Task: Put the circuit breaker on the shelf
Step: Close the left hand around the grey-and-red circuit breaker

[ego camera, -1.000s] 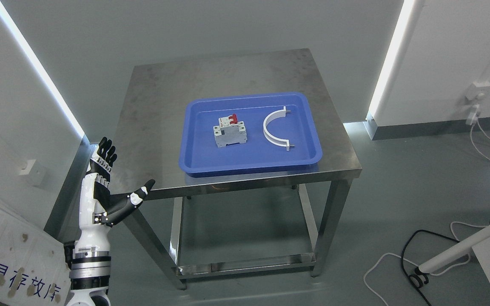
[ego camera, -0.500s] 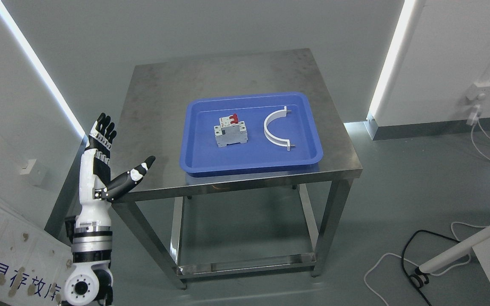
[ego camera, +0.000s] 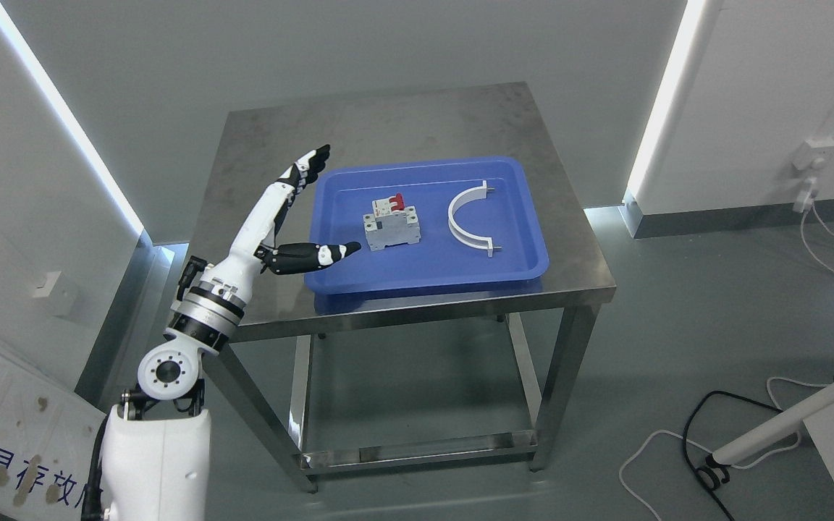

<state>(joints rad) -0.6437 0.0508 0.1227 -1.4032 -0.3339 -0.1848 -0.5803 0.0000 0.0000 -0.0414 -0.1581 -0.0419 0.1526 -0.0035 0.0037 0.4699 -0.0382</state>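
Change since earlier frame: left hand (ego camera: pixel 294 210) has swung up from beside the table (ego camera: pixel 272 145) and now reaches over the tray's left edge; breaker and clip lie as before.
Step in hand: approach, before any grasp.
Breaker (ego camera: pixel 391 226): upright in the blue tray (ego camera: pixel 424 278), left of the white curved clip (ego camera: pixel 469 220), untouched.
Hand state: wide open, empty; thumb tip near the breaker, apart from it.
Arm pose: forearm angled up and rightward.
Next move: likely needs fingers closing around the breaker.
Shelf: not identifiable.
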